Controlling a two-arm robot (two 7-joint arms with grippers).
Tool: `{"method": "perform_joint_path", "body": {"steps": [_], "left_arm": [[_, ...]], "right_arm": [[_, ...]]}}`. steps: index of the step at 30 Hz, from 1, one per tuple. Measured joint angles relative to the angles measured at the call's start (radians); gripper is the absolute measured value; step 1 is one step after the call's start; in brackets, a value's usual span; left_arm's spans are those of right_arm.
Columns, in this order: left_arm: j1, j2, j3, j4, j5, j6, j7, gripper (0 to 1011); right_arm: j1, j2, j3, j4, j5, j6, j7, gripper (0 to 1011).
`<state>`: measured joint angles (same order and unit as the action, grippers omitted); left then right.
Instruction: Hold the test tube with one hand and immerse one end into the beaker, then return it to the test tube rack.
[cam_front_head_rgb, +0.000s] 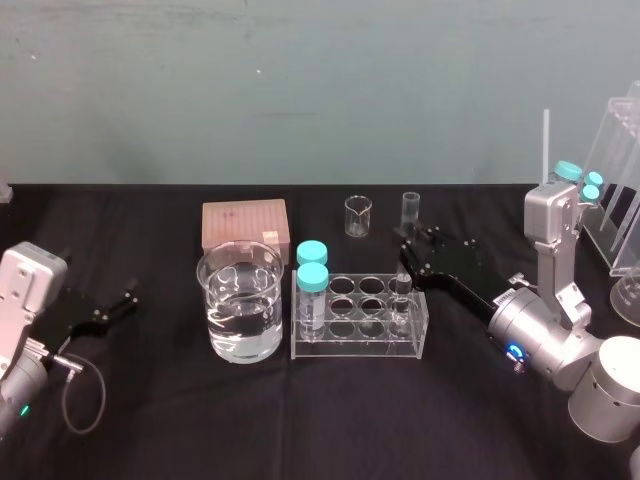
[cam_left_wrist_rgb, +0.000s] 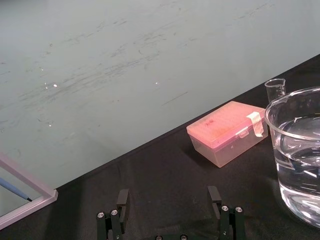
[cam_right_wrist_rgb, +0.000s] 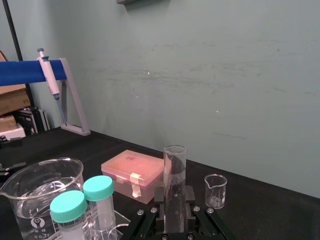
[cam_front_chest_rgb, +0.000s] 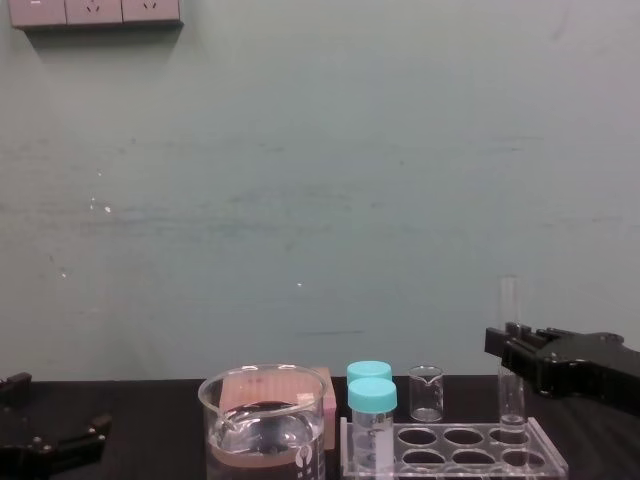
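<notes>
My right gripper (cam_front_head_rgb: 407, 256) is shut on the test tube (cam_front_head_rgb: 409, 212), a clear open glass tube held upright. In the right wrist view the test tube (cam_right_wrist_rgb: 174, 172) stands between the two black fingers (cam_right_wrist_rgb: 191, 196). Its lower end (cam_front_chest_rgb: 512, 412) is at a hole at the right end of the clear test tube rack (cam_front_head_rgb: 360, 350). How deep it sits I cannot tell. The wide beaker (cam_front_head_rgb: 240, 300) of clear liquid stands just left of the rack. My left gripper (cam_front_head_rgb: 112, 308) is open at the table's left, and its fingers (cam_left_wrist_rgb: 122, 199) have nothing between them.
Two turquoise-capped vials (cam_front_head_rgb: 312, 268) fill the rack's left end. Behind the beaker lies a pink box (cam_front_head_rgb: 245, 226), and a tiny beaker (cam_front_head_rgb: 358, 216) stands behind the rack. A clear stand (cam_front_head_rgb: 622, 190) holding capped tubes is at the far right.
</notes>
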<state>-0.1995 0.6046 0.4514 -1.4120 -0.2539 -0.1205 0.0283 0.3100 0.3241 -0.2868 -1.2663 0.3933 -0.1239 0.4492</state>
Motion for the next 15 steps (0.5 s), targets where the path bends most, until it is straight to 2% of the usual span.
{"method": "perform_joint_path", "body": {"steps": [15], "left_arm": [[0.0,0.0,0.0,0.0,0.0,0.0,0.0,1000]], "right_arm": [[-0.003,0.005,-0.005,-0.004,-0.014,0.005,-0.006,224]]}}
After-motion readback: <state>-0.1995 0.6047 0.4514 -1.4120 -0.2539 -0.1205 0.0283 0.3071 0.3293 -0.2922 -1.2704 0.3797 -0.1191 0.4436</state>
